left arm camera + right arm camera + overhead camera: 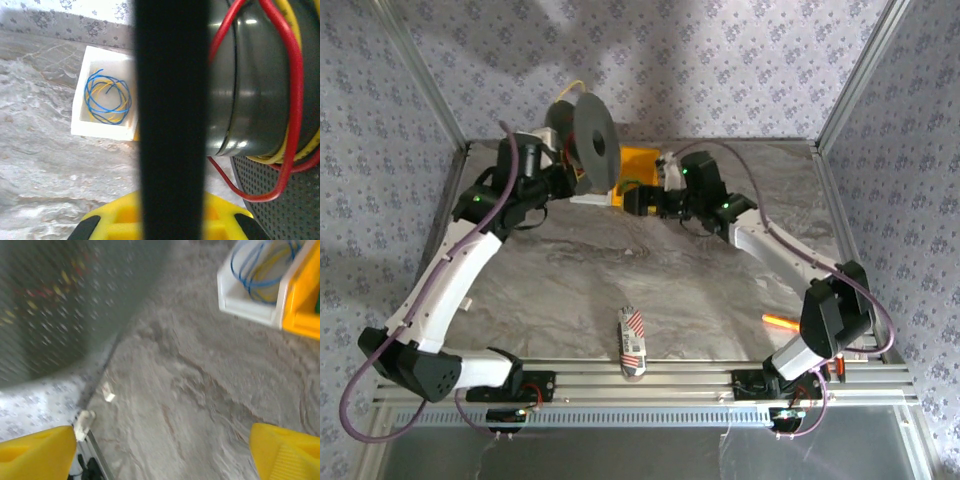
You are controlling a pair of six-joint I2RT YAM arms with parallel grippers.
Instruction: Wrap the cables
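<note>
- Left wrist: the left gripper (170, 225) has its yellow fingers (112, 222) pressed onto both faces of the black spool (172, 100), pinching the flange edge-on.
- Just beside that flange, the yellow cable (280, 157) is wound on the spool's grey hub (250, 85) together with a red wire (298, 100). One slack red loop hangs below the hub.
- Right wrist: the right gripper (160, 455) has its fingers (35, 452) spread wide with nothing between them. It hovers over bare table (190, 390), near the spool.
- Beyond the spool sits a white tray (80, 115) holding loose yellow and blue coils. A yellow bin (305, 295) touches the tray.
- Top external: the spool is held on edge above the table, and a yellow strand arcs just above it.
- Judgement: winding looks partly done, and the right hand is between grasps.
- Next move: the right gripper must find the free yellow strand near the hub, close on it and carry it round under light tension while the left hand keeps the spool steady. Slack turns could slip off the hub.
</note>
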